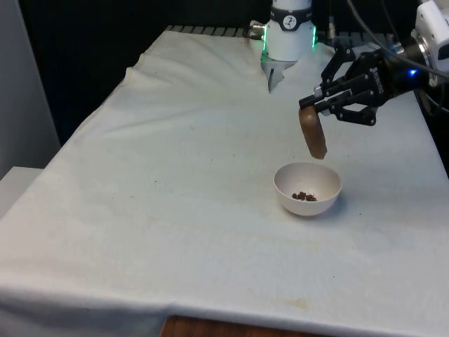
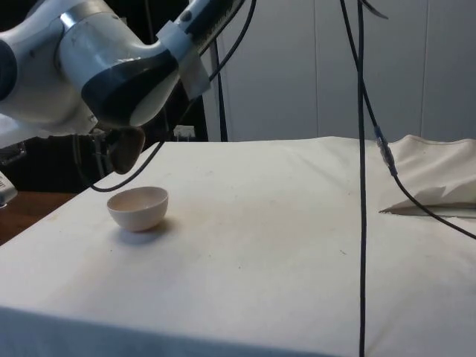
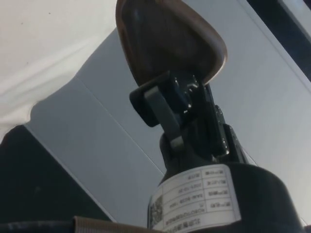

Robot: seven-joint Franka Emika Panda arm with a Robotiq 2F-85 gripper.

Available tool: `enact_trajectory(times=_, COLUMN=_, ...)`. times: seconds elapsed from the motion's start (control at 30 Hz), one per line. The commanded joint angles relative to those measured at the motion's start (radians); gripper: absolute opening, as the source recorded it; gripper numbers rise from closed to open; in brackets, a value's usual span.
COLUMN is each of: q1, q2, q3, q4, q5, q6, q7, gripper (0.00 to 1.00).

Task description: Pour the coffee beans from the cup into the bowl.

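Brown cup [image 1: 313,132]: clamped at its rim by the end effector [image 1: 313,105], tipped mouth-down just above the bowl's far rim.
White bowl [image 1: 307,187]: on the worktop [image 1: 175,210], towards the front view's right; small heap of coffee beans [image 1: 304,196] inside.
Side view: most of the cup [image 2: 126,146] shows below the arm casing; bowl [image 2: 138,207] contents hidden by its wall.
Wrist view: cup [image 3: 170,39] interior faces the camera.

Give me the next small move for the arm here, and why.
Probably hold the tilt briefly, then turn the cup back upright. The gripper holds it tipped steeply, mouth down, over the bowl's far rim, and beans already lie in the bowl. None show falling, so the pour looks done, though the cup's inside is too dark to check fully.
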Motion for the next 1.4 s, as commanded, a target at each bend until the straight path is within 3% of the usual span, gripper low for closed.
enact_trajectory(times=0.0, q1=-0.012, q2=-0.005, q3=0.009, q4=-0.004, q5=0.010, q6=0.017, q7=0.000, gripper=0.00)
enact_trajectory(times=0.03, q1=-0.013, q2=-0.006, q3=0.009, q4=-0.004, q5=0.015, q6=0.021, q7=0.001, gripper=0.00)
enact_trajectory(times=0.07, q1=-0.003, q2=-0.002, q3=0.000, q4=0.000, q5=0.008, q6=0.009, q7=0.002, gripper=0.00)
enact_trajectory(times=0.1, q1=-0.015, q2=-0.007, q3=0.009, q4=-0.004, q5=0.019, q6=0.025, q7=0.002, gripper=0.00)
enact_trajectory(times=0.3, q1=-0.026, q2=-0.014, q3=0.008, q4=-0.004, q5=0.052, q6=0.051, q7=0.007, gripper=0.00)
enact_trajectory(times=0.33, q1=-0.015, q2=-0.010, q3=-0.001, q4=0.000, q5=0.043, q6=0.034, q7=0.006, gripper=0.00)
enact_trajectory(times=0.37, q1=-0.027, q2=-0.015, q3=0.008, q4=-0.003, q5=0.056, q6=0.054, q7=0.007, gripper=0.00)
enact_trajectory(times=0.5, q1=-0.036, q2=-0.019, q3=0.008, q4=-0.002, q5=0.079, q6=0.073, q7=0.009, gripper=0.00)
enact_trajectory(times=0.6, q1=-0.040, q2=-0.021, q3=0.007, q4=-0.002, q5=0.093, q6=0.084, q7=0.010, gripper=0.00)
enact_trajectory(times=0.63, q1=-0.029, q2=-0.018, q3=-0.002, q4=0.002, q5=0.086, q6=0.068, q7=0.009, gripper=0.00)
enact_trajectory(times=0.67, q1=-0.041, q2=-0.022, q3=0.006, q4=-0.002, q5=0.097, q6=0.088, q7=0.011, gripper=0.00)
enact_trajectory(times=0.8, q1=-0.049, q2=-0.026, q3=0.005, q4=-0.002, q5=0.121, q6=0.105, q7=0.012, gripper=0.00)
enact_trajectory(times=0.9, q1=-0.053, q2=-0.030, q3=0.006, q4=0.000, q5=0.138, q6=0.117, q7=0.012, gripper=0.00)
enact_trajectory(times=0.93, q1=-0.044, q2=-0.026, q3=-0.003, q4=0.004, q5=0.130, q6=0.105, q7=0.012, gripper=0.00)
enact_trajectory(times=0.97, q1=-0.054, q2=-0.031, q3=0.006, q4=0.001, q5=0.143, q6=0.120, q7=0.012, gripper=0.00)
enact_trajectory(times=1.17, q1=-0.056, q2=-0.037, q3=0.006, q4=0.008, q5=0.172, q6=0.132, q7=0.011, gripper=0.00)
enact_trajectory(times=1.2, q1=-0.047, q2=-0.034, q3=-0.003, q4=0.010, q5=0.165, q6=0.118, q7=0.012, gripper=0.00)
enact_trajectory(times=1.23, q1=-0.058, q2=-0.038, q3=0.005, q4=0.009, q5=0.180, q6=0.137, q7=0.011, gripper=0.00)
enact_trajectory(times=1.37, q1=-0.062, q2=-0.039, q3=0.005, q4=0.012, q5=0.197, q6=0.150, q7=0.011, gripper=0.00)
